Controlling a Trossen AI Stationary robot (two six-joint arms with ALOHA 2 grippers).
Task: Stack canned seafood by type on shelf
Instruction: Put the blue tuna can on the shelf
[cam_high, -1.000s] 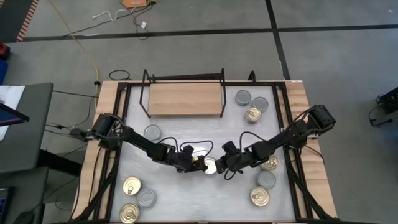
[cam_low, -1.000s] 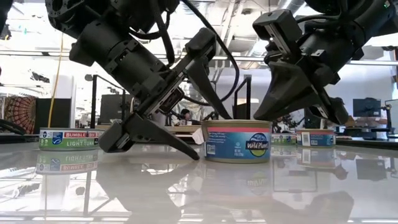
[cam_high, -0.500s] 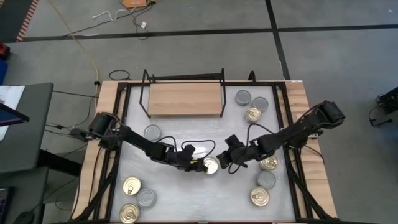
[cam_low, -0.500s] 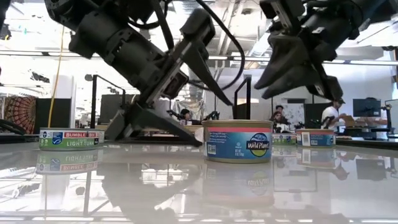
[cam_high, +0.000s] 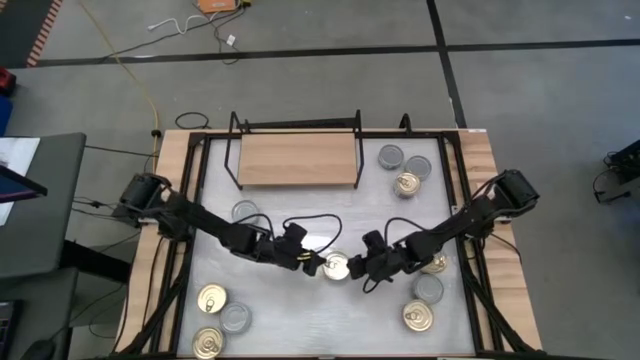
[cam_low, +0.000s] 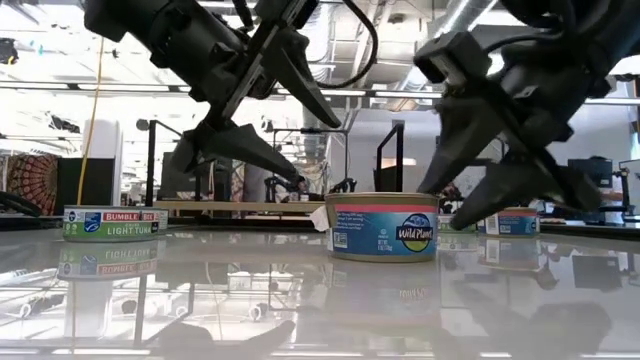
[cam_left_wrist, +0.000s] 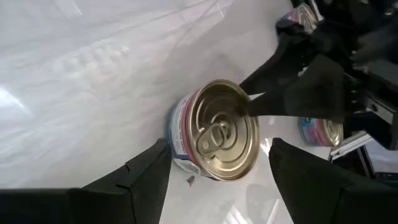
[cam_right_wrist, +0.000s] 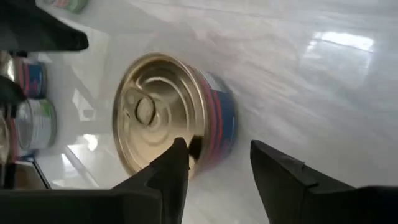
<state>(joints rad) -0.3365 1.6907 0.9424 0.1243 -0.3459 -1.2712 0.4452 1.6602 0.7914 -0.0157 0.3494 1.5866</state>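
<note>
The light wooden board shelf in its thin black wire frame (cam_high: 298, 158) stands at the far edge of the glossy white counter (cam_high: 320, 210) and carries nothing as far as the high view shows, so by my judgement no tin has been stacked yet and the whole sorting is still to do. The round flat tins lie scattered on the counter: a cluster of two grey-topped tins and one gold-topped tin just right of the shelf (cam_high: 404, 170), a single grey-topped tin (cam_high: 245, 212) near the left arm, two gold-topped tins and a grey one at the near left corner (cam_high: 213, 320), and a gold-topped tin and a grey one at the near right (cam_high: 422, 305), with another partly hidden under the right arm. The work centres on one gold-topped tin with a ring pull and a pink and blue label (cam_high: 337, 266), standing upright on the counter near the middle. The left gripper (cam_left_wrist: 214, 158) hovers just above it with its jaws spread wide to either side, grasping nothing. The right gripper (cam_right_wrist: 217, 158) comes in from the other side, jaws part open and closing, one finger close beside the tin's wall; whether it touches cannot be told. In the low view the tin (cam_low: 382, 226) sits flat on the counter with both sets of jaws clear of it, so it has not been lifted.
</note>
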